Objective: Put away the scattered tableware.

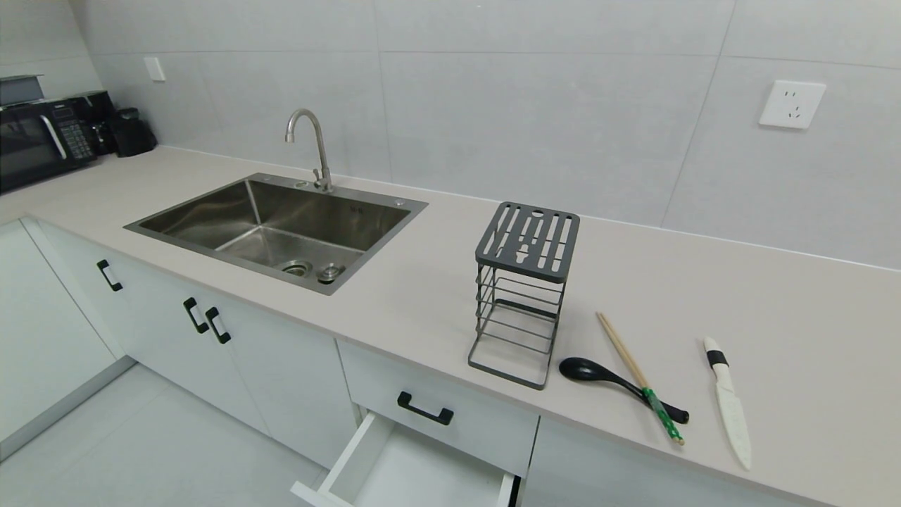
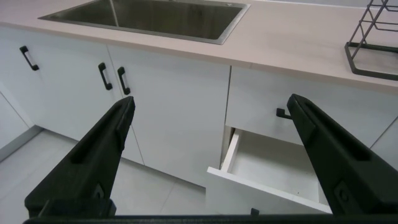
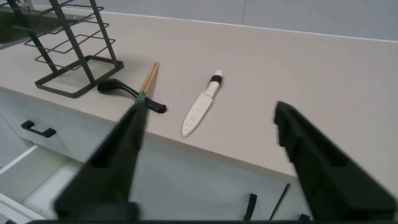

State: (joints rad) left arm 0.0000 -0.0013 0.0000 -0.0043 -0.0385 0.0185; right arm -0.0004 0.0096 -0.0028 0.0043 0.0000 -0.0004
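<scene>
Head view: on the pale counter (image 1: 774, 303), a dark wire rack (image 1: 524, 296) stands upright to the right of the steel sink (image 1: 281, 225). Just right of the rack lie a black spoon (image 1: 611, 382), a pair of chopsticks (image 1: 623, 348) crossing over the spoon's handle, and, a little apart, a white knife (image 1: 726, 401) (black band near its handle end). Below the counter edge, a white drawer (image 1: 415, 472) stands pulled out.

Left wrist view: the left gripper (image 2: 211, 102), its claw spread wide and holding nothing, hangs in front of the cabinet doors, below counter height, facing the drawer (image 2: 273, 168).

Right wrist view: the right gripper (image 3: 210, 109), its claw also wide and empty, hovers off the counter's front edge, with the knife (image 3: 202, 106), spoon (image 3: 124, 90) and chopsticks (image 3: 149, 78) lying on the counter beyond it.
</scene>
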